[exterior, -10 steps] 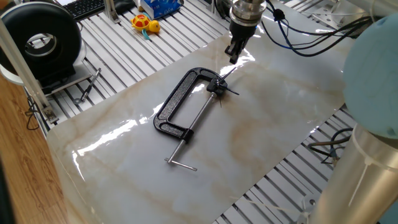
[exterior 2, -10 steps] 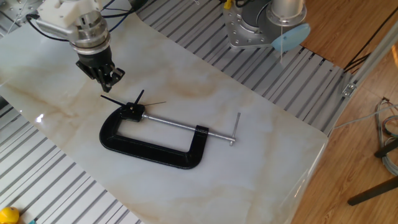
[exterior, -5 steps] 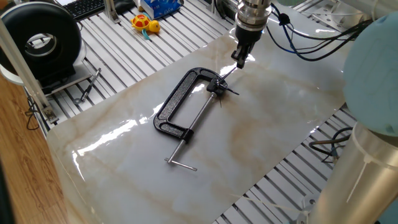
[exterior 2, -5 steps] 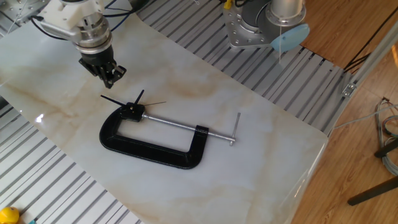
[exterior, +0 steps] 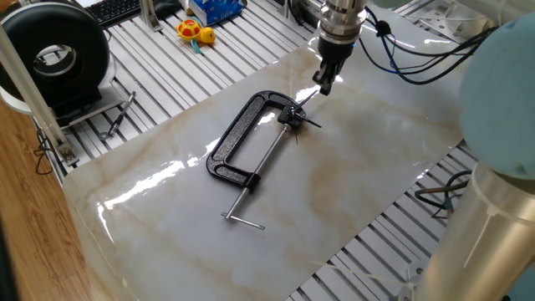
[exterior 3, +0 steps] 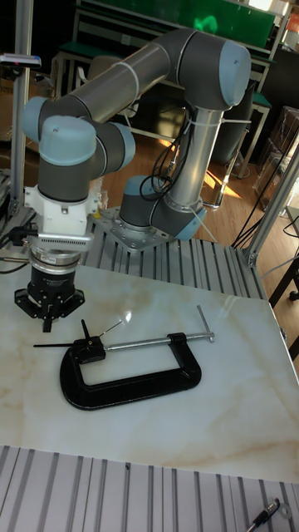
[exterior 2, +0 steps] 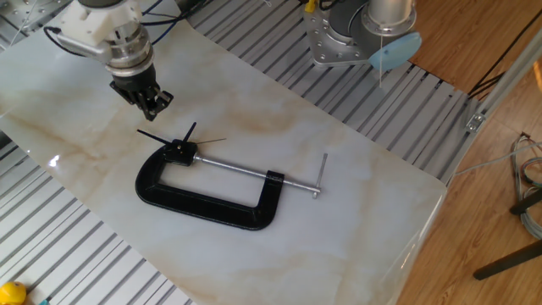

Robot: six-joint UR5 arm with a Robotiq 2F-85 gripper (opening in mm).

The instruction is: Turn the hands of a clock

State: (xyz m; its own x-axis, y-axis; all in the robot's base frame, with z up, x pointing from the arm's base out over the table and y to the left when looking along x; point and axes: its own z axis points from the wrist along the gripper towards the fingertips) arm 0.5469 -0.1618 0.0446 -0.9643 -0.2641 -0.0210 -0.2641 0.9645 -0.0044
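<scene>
The clock (exterior: 290, 117) is a small black hub held in the jaw of a black C-clamp (exterior: 236, 136) lying on the marble slab. It also shows as the clock (exterior 2: 180, 151) and the clock (exterior 3: 87, 348). Thin dark hands (exterior 2: 155, 137) radiate from it, and one slim hand (exterior: 308, 98) points toward my gripper (exterior: 323, 85). The gripper (exterior 2: 152, 105) hangs just beyond the clock, off the hub, close to that hand's tip. Its fingers look shut with nothing between them. In the tall view the gripper (exterior 3: 50, 319) hovers up and left of the clamp (exterior 3: 133, 378).
A big black tyre-shaped device (exterior: 54, 52) stands at the left on the slatted table. A yellow toy (exterior: 195, 33) and a blue box (exterior: 216, 8) lie at the back. The arm's base (exterior 2: 339, 38) is bolted beyond the slab. The clamp's silver T-bar (exterior 2: 320, 175) sticks out.
The gripper has shifted a little, right and slightly down in one fixed view, ending nearer the slim hand's tip. The clock, its hands and the clamp have not moved.
</scene>
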